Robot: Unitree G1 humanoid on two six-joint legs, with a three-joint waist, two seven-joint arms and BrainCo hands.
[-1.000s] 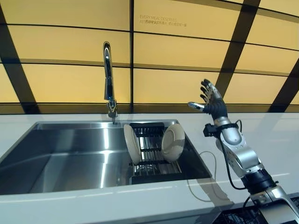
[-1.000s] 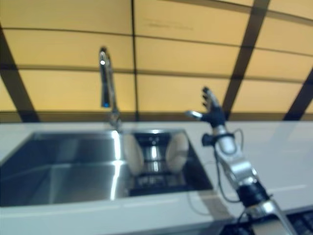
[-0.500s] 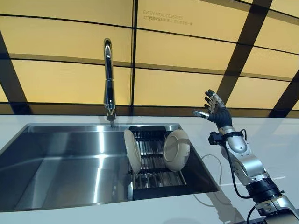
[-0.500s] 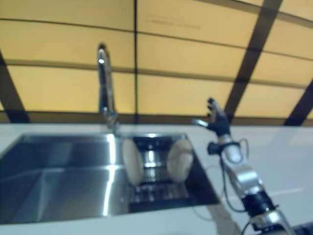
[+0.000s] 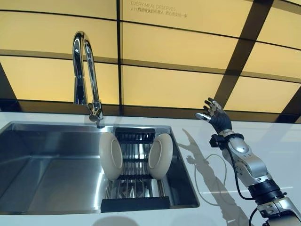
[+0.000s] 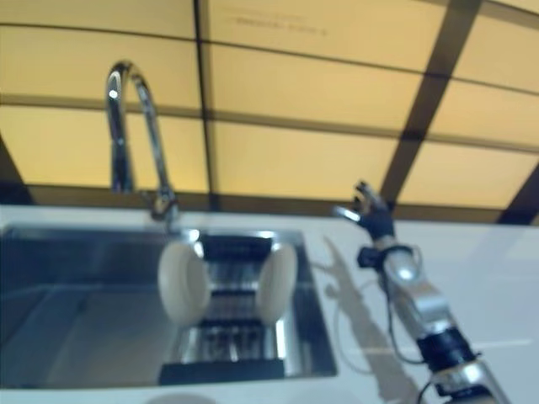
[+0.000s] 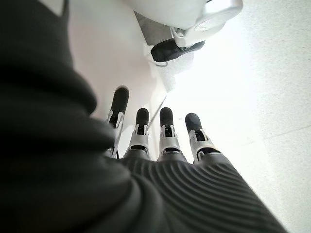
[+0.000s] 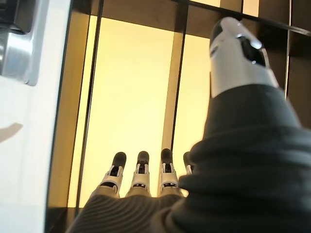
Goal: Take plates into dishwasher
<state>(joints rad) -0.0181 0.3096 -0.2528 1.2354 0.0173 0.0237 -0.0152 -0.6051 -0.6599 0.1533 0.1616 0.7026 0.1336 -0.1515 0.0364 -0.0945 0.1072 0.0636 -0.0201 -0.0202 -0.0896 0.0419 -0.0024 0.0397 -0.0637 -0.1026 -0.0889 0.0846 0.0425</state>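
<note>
Plates [image 5: 111, 156] are being held on edge in a dark dish rack [image 5: 134, 169] that is seated in the right part of a stainless steel sink [image 5: 42, 174]. 2 white plates are being shown: 1 at the rack's left side and 1 [image 5: 161, 155] at its right side, well apart, with bare rack slats between them. Both are being kept close to upright. A chrome faucet [image 5: 84, 80] is being seen arching over the sink's rear edge, its spout ending just behind the left plate. The sink is being framed by a white countertop [image 5: 263, 136], and a wall of yellow panels [image 5: 169, 80] crossed by dark strips is rising behind it.

The right hand [image 5: 214, 116] is being held raised above the countertop, to the right of the sink and well apart from both plates. Its fingers [image 8: 140, 174] are being kept straight and spread, with the thumb [image 8: 240, 53] apart from them, and nothing is being grasped. In the right wrist view the yellow wall is being shown past the fingertips.

The left hand [image 7: 160, 145] is being shown only in its own wrist view, with its fingers extended and relaxed, nothing enclosed by them, over a pale floor [image 7: 252, 87].
</note>
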